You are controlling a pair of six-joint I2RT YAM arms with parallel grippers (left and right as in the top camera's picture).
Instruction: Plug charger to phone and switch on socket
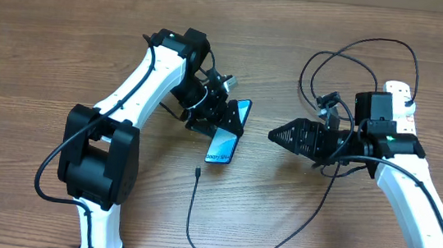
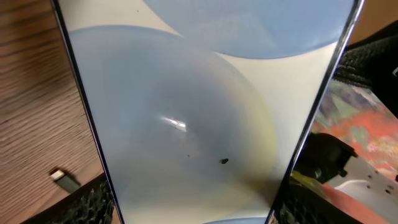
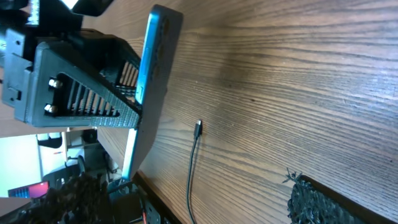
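While my left gripper point(image 1: 223, 122) is clamped on the slim, light-blue-screened phone point(image 1: 223, 147), tilted above the brown wooden bench point(image 1: 49, 40), my right gripper point(image 1: 280, 134), jaws apart and empty, sits at its 3 o'clock. Thin black charger tip point(image 1: 198, 172) lies loose at the phone's 6 o'clock; narrow white socket strip point(image 1: 402, 106) at 2 o'clock.

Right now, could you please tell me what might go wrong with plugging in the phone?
The phone is held tilted in the left tool and could slip when the connector pushes in. The connector tip lies flat and loose on the table; the open right tool may nudge it away rather than pinch it. The charger cable loops beside the right arm near the socket and might snag.
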